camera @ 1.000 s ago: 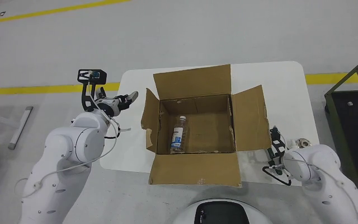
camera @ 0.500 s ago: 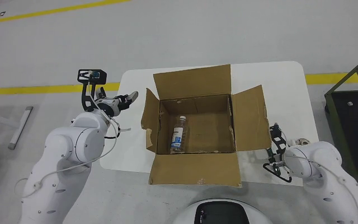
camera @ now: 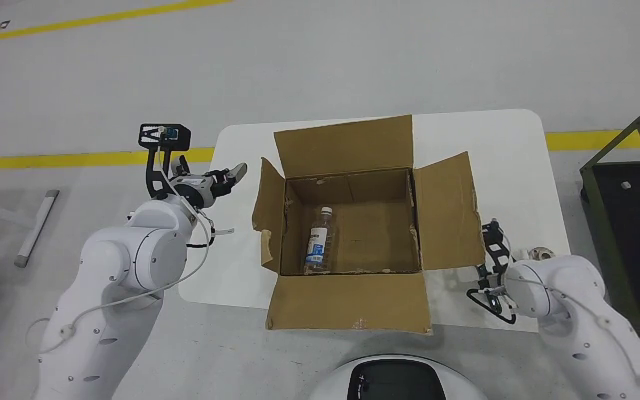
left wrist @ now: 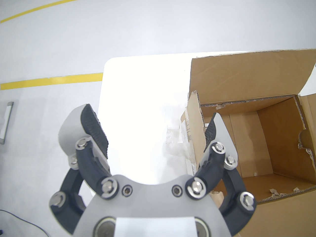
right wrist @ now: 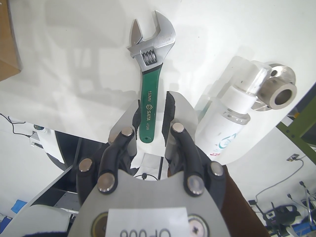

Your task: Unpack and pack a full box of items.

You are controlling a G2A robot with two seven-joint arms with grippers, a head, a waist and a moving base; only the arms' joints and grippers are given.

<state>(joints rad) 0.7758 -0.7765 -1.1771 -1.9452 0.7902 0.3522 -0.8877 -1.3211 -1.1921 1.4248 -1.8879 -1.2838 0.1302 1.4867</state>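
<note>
The white table (camera: 500,140) carries an open cardboard box (camera: 345,145) near its middle, all four flaps folded outward. A clear water bottle (camera: 319,240) lies on its side on the box floor, towards the robot's left wall. The left gripper (left wrist: 151,114) hangs over the table's left part just beside the box's left flap, its fingers spread wide with nothing between them. The right gripper (right wrist: 153,102) sits low at the table's near right edge, right of the box; its pads straddle the end of the green handle of an adjustable wrench (right wrist: 151,80) lying flat on the table, one pad at the handle's edge and the other a little apart from it, so they have not closed on it. Just beside the wrench lies a small spray bottle (right wrist: 229,114), its cap touching a metal flange (right wrist: 279,89).
</note>
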